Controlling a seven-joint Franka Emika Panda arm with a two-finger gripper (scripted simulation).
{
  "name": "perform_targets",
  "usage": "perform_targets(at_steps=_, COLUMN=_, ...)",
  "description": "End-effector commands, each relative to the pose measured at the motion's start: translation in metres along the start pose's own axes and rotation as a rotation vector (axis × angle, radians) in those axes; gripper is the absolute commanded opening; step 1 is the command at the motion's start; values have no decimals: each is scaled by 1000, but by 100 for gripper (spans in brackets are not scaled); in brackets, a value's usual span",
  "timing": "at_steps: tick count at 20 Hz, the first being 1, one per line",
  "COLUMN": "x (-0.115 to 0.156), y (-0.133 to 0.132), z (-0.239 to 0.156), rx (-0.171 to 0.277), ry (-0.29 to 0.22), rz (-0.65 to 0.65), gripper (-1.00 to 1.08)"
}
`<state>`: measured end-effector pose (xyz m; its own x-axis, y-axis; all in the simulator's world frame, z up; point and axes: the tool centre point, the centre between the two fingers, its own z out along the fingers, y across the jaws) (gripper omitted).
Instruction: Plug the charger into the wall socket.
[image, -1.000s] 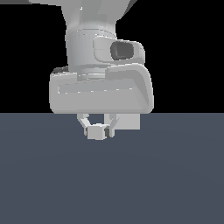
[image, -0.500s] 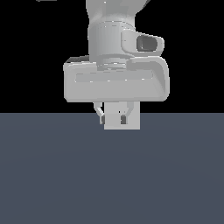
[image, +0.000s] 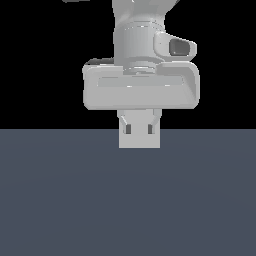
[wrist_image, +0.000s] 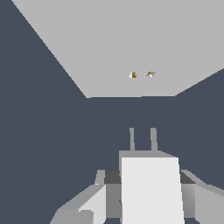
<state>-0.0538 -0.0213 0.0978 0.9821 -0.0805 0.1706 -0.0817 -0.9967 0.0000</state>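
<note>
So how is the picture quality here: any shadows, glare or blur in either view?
Exterior view: flat, even render, black backdrop, no cast shadows or glare; the pincer sits against a pale grey block, edges crisp. Wrist view: equally sharp, shadeless; the off-white pronged charger block and the flat light-grey socket plate with its two tiny holes read clearly.

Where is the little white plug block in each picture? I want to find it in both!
Exterior view: the charger cannot be made out; only the wall socket shows as a pale square just under the gripper, mid-picture.
Wrist view: the charger is the white block close to the camera, between the fingers, its two prongs aimed at the holes in the big grey plate.
Shared landmark: the wall socket.
</note>
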Motion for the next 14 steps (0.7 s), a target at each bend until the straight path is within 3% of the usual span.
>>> perform_targets(at_steps=1, x=2, y=2, z=-2, rx=3, ry=0, rz=-15, gripper=-100)
perform_targets(at_steps=14, x=3, y=2, z=-2, rx=3, ry=-1, rz=-18, gripper=-100)
